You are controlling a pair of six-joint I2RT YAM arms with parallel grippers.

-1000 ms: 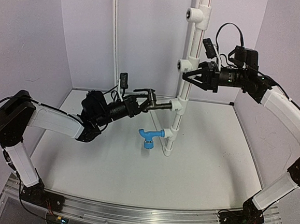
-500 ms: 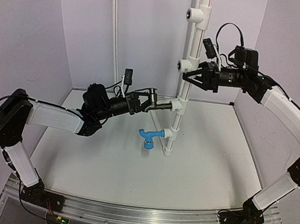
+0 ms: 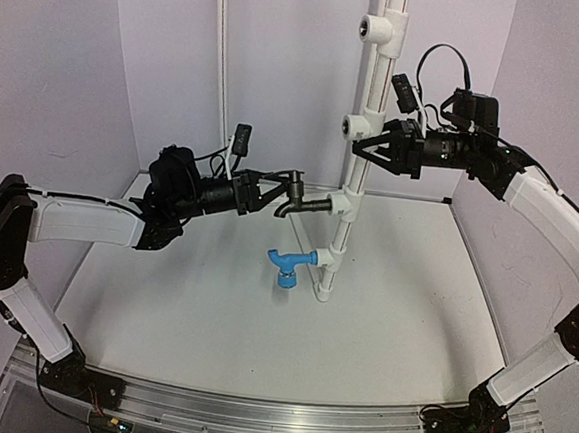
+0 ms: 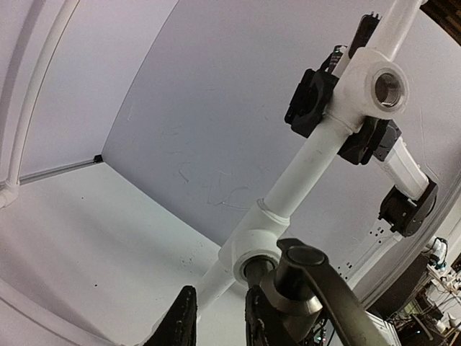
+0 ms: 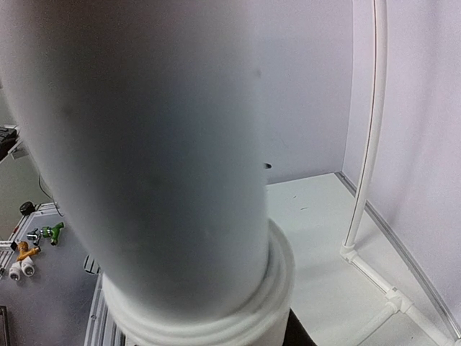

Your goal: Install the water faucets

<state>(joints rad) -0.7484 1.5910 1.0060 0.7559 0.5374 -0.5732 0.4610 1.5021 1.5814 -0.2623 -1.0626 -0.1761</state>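
A white upright pipe [image 3: 364, 92] carries several tee fittings. The black faucet [image 3: 299, 199] sticks out of a middle tee [image 3: 343, 201], handle up and spout down. The blue faucet [image 3: 286, 267] sits in the lowest tee. My left gripper [image 3: 272, 189] hovers just left of the black faucet. In the left wrist view its fingers [image 4: 180, 321] stand apart with nothing between them, and the black faucet [image 4: 306, 285] is beside the right finger. My right gripper [image 3: 373, 148] clamps the pipe [image 5: 158, 144] higher up; the pipe hides its fingers in the right wrist view.
Two upper tees [image 3: 370, 26] [image 3: 353, 127] have bare round sockets. A thin white conduit [image 3: 221, 71] runs up the back wall and along the floor edge [image 5: 367, 144]. Walls close in on three sides. Loose fittings [image 5: 29, 249] lie off the table.
My left gripper has let go of the black faucet and spread its fingers. The faucet stays in its tee. The right arm has not moved.
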